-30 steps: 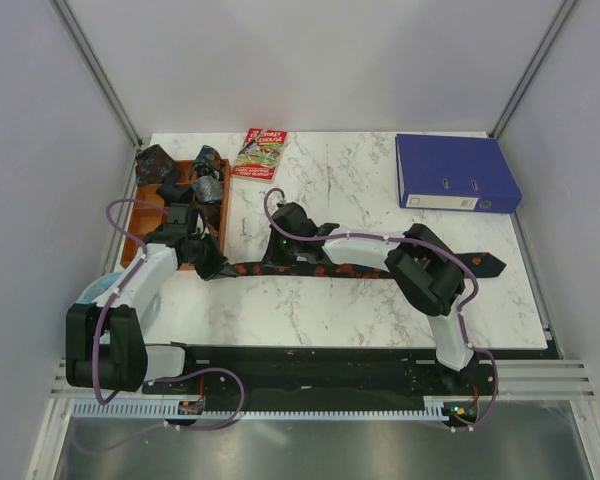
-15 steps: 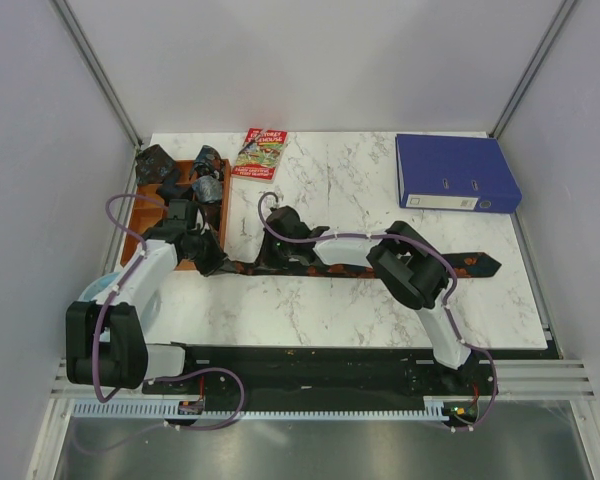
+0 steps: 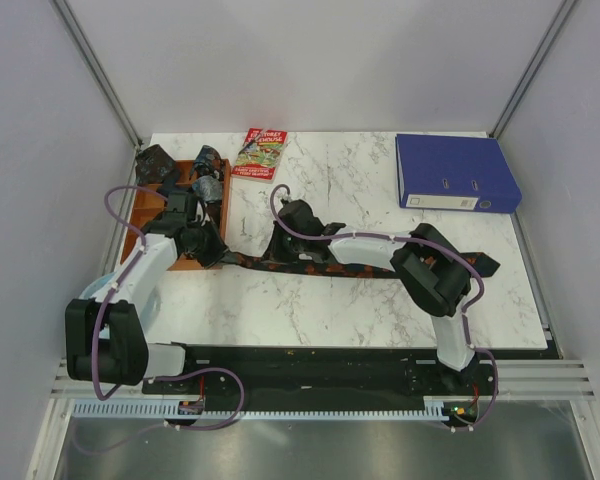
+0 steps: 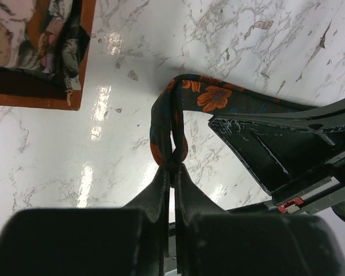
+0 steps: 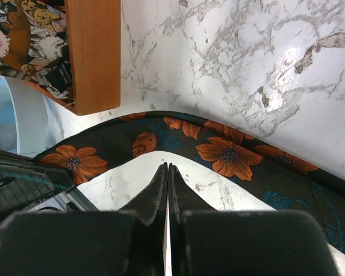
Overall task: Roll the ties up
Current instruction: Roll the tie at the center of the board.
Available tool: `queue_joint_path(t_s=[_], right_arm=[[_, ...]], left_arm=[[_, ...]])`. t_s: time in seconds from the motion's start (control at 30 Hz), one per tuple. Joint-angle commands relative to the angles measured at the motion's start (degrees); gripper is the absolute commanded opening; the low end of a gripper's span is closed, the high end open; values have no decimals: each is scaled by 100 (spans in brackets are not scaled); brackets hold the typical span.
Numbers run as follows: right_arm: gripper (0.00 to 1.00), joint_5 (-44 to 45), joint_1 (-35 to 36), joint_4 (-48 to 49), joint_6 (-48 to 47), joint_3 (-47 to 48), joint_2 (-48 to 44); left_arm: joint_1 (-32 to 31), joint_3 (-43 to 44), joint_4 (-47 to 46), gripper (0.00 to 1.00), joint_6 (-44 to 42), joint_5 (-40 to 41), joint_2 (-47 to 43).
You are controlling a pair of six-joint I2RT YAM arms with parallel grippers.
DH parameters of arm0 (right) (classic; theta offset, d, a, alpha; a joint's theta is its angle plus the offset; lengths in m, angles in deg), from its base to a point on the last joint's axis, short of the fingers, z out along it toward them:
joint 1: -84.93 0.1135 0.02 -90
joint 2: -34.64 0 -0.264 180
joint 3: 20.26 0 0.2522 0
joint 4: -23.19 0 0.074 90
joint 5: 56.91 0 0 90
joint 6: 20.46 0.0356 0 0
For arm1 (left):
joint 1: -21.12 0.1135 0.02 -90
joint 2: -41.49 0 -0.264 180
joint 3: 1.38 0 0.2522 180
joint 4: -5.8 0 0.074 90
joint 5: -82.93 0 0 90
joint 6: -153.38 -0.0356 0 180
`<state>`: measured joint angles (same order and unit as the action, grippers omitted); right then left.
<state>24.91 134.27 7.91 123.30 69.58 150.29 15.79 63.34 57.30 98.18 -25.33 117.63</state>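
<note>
The left gripper [image 4: 173,168] pinches a fold of the long black orange-flowered fabric necktie [image 4: 214,98], the right gripper [image 5: 166,168] pressed together at its edge.

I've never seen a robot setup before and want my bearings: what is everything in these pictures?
Black fabric necktie with orange flowers: one, stretched across the table's middle.
Small dark grey-blue patterned tie bundles: several, count unclear, at the tray's far end.
Brown wooden tray: one, far left of the table.
Red-and-green booklet: one, far edge, right of the tray.
Blue binder: one, far right corner.
White marble-pattern table: one, under everything.
White-and-black robot arms: two, near edge; left end effector shut on a fold of the necktie, right end effector shut, tips just short of it.
</note>
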Motion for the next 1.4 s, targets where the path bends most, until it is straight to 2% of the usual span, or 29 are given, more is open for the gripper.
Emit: queue_joint_path(t_s=[0.0, 0.4, 0.63, 0.83, 1.2, 1.3, 1.37], right_arm=[[3, -87, -3, 117, -32, 39, -9], [0, -359, -109, 442, 21, 277, 555], [3, -543, -706, 416, -84, -899, -691], [7, -579, -1356, -488, -410, -1384, -1702], [8, -421, -1489, -762, -480, -2289, -2829], [9, -386, -1489, -797, -489, -2404, -2987], [9, -377, -1489, -797, -472, -2448, -3040]], left_arm=[[-232, 344, -3, 2, -27, -29, 94], [-1190, 775, -100, 2, 351, 419, 726], [-1655, 986, -223, 2, 369, 499, 1227], [-1911, 1250, -240, 2, 325, 578, 1719], [-2025, 1461, -557, 2, 343, 561, 2388], [-2025, 1443, -714, 5, 351, 491, 2458], [-2043, 1408, -802, 12, 351, 368, 2467]])
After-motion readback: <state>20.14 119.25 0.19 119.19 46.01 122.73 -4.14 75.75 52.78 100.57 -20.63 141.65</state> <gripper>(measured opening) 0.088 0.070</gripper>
